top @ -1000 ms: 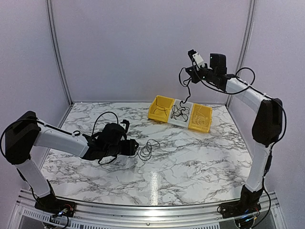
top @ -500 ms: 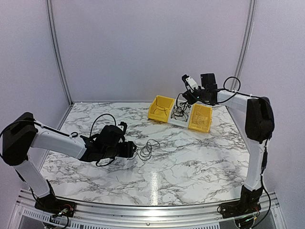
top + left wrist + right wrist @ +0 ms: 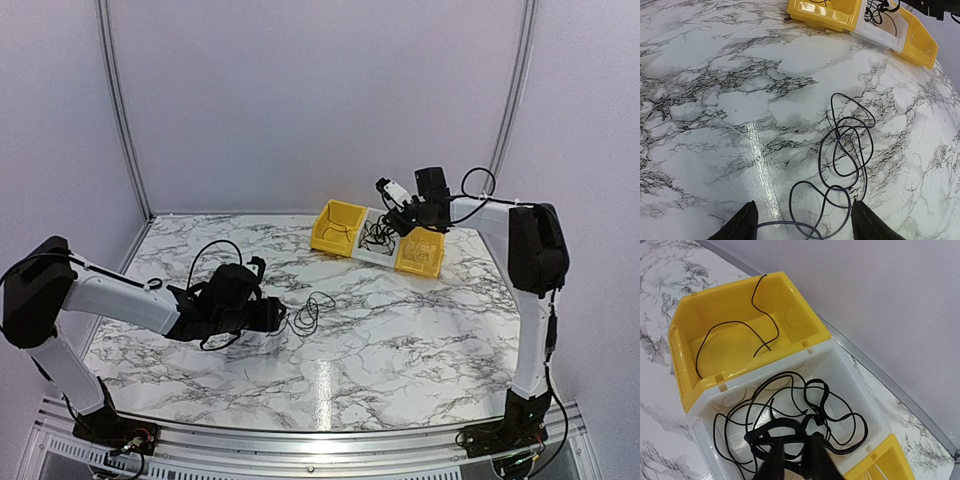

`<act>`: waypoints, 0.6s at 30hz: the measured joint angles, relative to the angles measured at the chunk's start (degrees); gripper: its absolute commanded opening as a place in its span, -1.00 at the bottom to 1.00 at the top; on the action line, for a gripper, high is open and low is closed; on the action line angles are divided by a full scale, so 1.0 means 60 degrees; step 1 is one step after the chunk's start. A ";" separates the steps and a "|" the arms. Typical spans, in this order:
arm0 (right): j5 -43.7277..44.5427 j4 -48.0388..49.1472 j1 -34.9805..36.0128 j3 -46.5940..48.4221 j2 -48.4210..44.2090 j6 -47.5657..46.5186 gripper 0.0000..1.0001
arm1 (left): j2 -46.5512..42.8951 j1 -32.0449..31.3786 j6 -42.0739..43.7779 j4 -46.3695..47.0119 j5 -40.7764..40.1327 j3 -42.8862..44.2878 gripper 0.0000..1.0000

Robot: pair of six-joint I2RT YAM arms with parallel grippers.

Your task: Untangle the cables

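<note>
Between the spread fingers (image 3: 742, 226) of the left gripper (image 3: 805, 227) a thin black strand crosses low over the table (image 3: 715, 75), so these jaws stand apart with nothing clamped. From there the loose cable (image 3: 845, 145) runs straight ahead in a few overlapping loops. Its long axis points away from the fingers toward the bins, and we judge the left arm far nearer to it. The right gripper (image 3: 795, 460) hangs over the white bin (image 3: 852, 372), its fingers close together with only a slit between. We cannot tell whether they pinch a wire. Just beneath them lies the tangle (image 3: 790, 415) of several looped black wires. We count three bins: the white one between a yellow bin (image 3: 730, 302) holding a single strand (image 3: 762, 325) and a second yellow bin (image 3: 877, 460).
</note>
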 measured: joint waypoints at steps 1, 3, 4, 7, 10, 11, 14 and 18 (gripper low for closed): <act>0.0000 -0.0157 0.0004 0.0004 -0.0015 -0.0106 -0.17 | -0.0007 -0.0004 0.0004 -0.0007 0.0000 0.0000 0.34; 0.0073 -0.0652 0.0007 0.0007 -0.0095 -0.0539 -0.06 | -0.0080 -0.0011 0.0029 -0.0102 0.0000 0.0000 0.35; 0.0157 -0.0987 0.0004 0.0007 -0.0168 -0.0707 -0.03 | -0.0164 -0.0011 0.0036 -0.0193 0.0000 0.0000 0.35; 0.0233 -0.2065 -0.0004 0.0004 -0.0623 -0.1180 0.02 | -0.0492 -0.0011 0.0047 -0.0346 0.0000 0.0000 0.35; 0.0229 -0.2896 -0.0022 -0.0098 -0.1450 -0.1537 0.00 | -0.0798 -0.0011 0.0076 -0.0656 -0.0004 0.0080 0.35; 0.0211 -0.3056 -0.0025 -0.0157 -0.1730 -0.1639 -0.01 | -0.0845 -0.0011 0.0091 -0.0725 0.0004 0.0109 0.35; -0.0076 -0.3326 0.0047 -0.0678 -0.2776 -0.2007 -0.06 | -0.0951 -0.0011 0.0113 -0.1005 0.0040 0.0160 0.35; -0.0557 -0.3228 0.0732 -0.2408 -0.4240 -0.2597 -0.10 | -0.0962 -0.0011 0.0044 -0.1381 0.0277 0.0204 0.26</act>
